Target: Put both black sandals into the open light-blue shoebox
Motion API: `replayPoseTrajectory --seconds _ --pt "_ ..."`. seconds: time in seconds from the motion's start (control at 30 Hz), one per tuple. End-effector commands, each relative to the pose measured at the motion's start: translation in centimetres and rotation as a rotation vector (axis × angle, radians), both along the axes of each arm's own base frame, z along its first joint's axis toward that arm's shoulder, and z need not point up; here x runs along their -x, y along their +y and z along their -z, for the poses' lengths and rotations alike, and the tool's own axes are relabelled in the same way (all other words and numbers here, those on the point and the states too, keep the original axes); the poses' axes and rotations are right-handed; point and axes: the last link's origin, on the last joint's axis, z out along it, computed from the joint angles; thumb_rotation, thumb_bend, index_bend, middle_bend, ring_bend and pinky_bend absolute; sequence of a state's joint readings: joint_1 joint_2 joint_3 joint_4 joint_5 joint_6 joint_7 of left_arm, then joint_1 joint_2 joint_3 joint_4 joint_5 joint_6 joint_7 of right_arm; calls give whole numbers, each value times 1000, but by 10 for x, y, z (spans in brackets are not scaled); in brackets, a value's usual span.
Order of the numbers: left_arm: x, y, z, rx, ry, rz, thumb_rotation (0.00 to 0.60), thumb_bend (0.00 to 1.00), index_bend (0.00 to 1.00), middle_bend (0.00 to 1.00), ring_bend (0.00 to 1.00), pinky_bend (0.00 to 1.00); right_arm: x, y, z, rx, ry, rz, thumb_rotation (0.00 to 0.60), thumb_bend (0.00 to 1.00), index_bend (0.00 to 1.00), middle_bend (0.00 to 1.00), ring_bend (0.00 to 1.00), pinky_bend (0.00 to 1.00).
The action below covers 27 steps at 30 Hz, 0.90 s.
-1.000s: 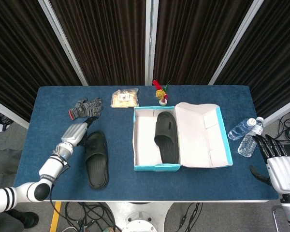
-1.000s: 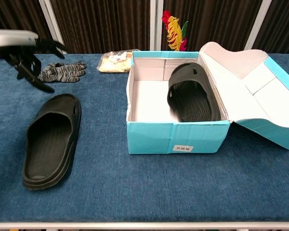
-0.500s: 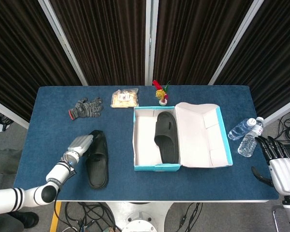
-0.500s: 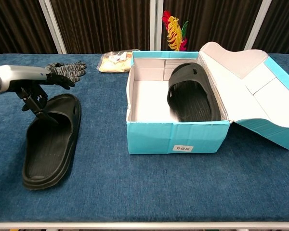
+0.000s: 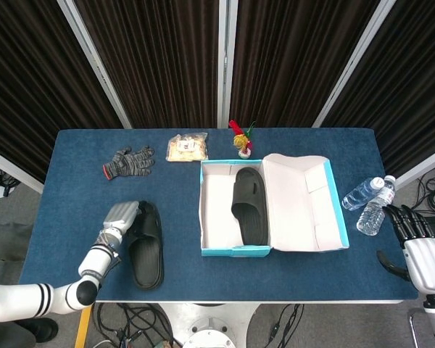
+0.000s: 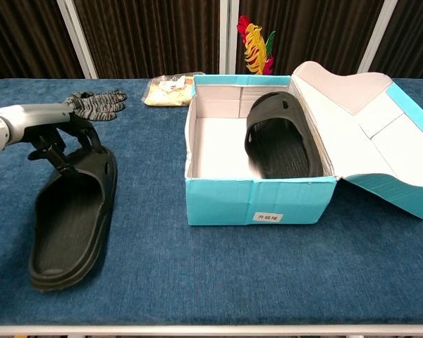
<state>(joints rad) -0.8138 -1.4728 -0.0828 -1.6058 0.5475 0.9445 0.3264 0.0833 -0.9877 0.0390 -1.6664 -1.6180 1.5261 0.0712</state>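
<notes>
Dark pleated curtains behind, blue cloth-covered bench (image 5: pixel 72 174) below.

Second black rubber sandal (image 6: pixel 74 215) on the bench's left part, well apart from the open light-blue cardboard shoebox (image 6: pixel 257 199), long axis running near to far, toe strap at the far end. Left hand (image 6: pixel 65 144) right at that far end, fingers (image 6: pixel 93 138) curled down over the strap and its left rim, touching it; whether clamped or merely resting cannot be told, and no clear lift off the cloth shows. Far nearer to this sandal than the right hand (image 5: pixel 420 250), which hangs past the bench's right near corner, fingers apart, holding nothing.

First black rubber sandal (image 5: pixel 250 205) already inside the shoebox, lying along the right side of the compartment and against the box's right wall, leaving the left half of the floor bare.

Likely needed: a carry rightward over the box's left wall, sandal kept lengthwise to drop beside its mate. Nothing on the cloth between sandal and box.

Elsewhere: grey knitted glove (image 5: pixel 128 162) and clear snack packet (image 5: pixel 187 148) at the far edge, red-and-yellow feathered toy (image 5: pixel 241 138) behind the box, two clear plastic bottles (image 5: pixel 368 203) at far right.
</notes>
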Motion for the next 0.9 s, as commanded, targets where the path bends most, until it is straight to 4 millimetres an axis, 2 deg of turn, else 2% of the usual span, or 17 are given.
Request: replayPoseTrajectory --seconds 0.03,0.2,0.3,0.4,0.53,0.7,0.9 --pt "2 2 -6 -32 -23 -7 600 0 529 545 877 881 0 1 -1 8 0 0 600 207 10 85 0 123" --pt "0 8 -32 -106 -113 -12 600 0 539 565 881 886 -1 3 -3 15 1 -3 600 206 10 85 0 125" --pt "-5 16 -52 -128 -250 -43 600 0 540 565 880 886 -1 3 -2 14 0 -4 600 207 10 85 0 124" --pt "-15 30 -73 -139 -395 -46 600 0 539 565 878 886 -2 3 -2 11 1 -8 600 204 10 85 0 125" --pt "-31 48 -89 -157 -536 -23 600 0 539 566 869 885 -4 2 -1 10 2 -13 600 206 10 85 0 124" --pt "-61 69 -94 -173 -663 39 600 0 540 566 863 885 -4 3 -2 12 6 -8 600 206 10 85 0 124" --pt "-106 85 -76 -112 -819 87 600 0 539 565 850 876 -4 4 -2 14 11 -1 600 207 10 85 0 124"
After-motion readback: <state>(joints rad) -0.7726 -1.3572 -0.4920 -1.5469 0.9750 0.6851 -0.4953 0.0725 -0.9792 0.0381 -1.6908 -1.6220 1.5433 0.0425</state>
